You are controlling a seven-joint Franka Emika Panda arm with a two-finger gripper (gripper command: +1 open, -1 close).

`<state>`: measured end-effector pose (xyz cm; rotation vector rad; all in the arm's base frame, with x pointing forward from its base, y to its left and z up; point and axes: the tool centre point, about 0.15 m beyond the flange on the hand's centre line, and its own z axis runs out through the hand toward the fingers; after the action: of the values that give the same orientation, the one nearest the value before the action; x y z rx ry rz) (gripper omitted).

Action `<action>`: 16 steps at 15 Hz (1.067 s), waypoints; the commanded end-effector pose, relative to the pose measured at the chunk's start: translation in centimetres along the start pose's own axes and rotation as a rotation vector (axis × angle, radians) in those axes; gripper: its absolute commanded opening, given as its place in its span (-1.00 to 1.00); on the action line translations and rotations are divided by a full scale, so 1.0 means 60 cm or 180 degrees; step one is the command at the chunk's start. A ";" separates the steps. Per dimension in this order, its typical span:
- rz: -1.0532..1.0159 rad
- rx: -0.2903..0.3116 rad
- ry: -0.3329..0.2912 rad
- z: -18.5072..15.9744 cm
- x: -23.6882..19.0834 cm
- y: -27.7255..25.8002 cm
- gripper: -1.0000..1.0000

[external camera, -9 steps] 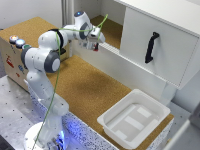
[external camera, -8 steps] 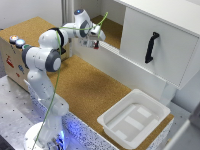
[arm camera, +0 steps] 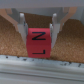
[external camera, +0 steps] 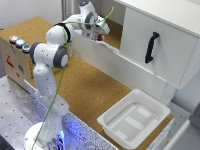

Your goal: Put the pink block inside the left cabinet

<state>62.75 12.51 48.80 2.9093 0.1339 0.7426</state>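
So the gripper [arm camera: 38,33] is clamped on the pink block [arm camera: 39,41], one finger [arm camera: 22,27] pressed against each side, and the block is held right between the tips, hanging a bit past them. In the wrist view, cork floor [arm camera: 70,37] is seen behind the block and a white ledge [arm camera: 42,65] in front. From the exterior view, the gripper [external camera: 98,34] is placed over the front wall of the left cabinet [external camera: 116,35], about at its opening. Whether the block is fully past that wall can't be told, and the drop probably depends on it.

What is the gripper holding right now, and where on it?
The gripper holds the pink block by its two opposite side faces, near the upper part.
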 end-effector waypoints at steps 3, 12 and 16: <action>0.0085 0.0023 -0.0054 0.060 0.068 -0.013 -1.00; 0.0669 -0.0286 0.0495 0.042 0.004 -0.023 1.00; 0.0392 -0.0260 0.0548 -0.009 -0.044 -0.036 1.00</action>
<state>65.53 13.84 47.49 2.9185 -0.1256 0.8406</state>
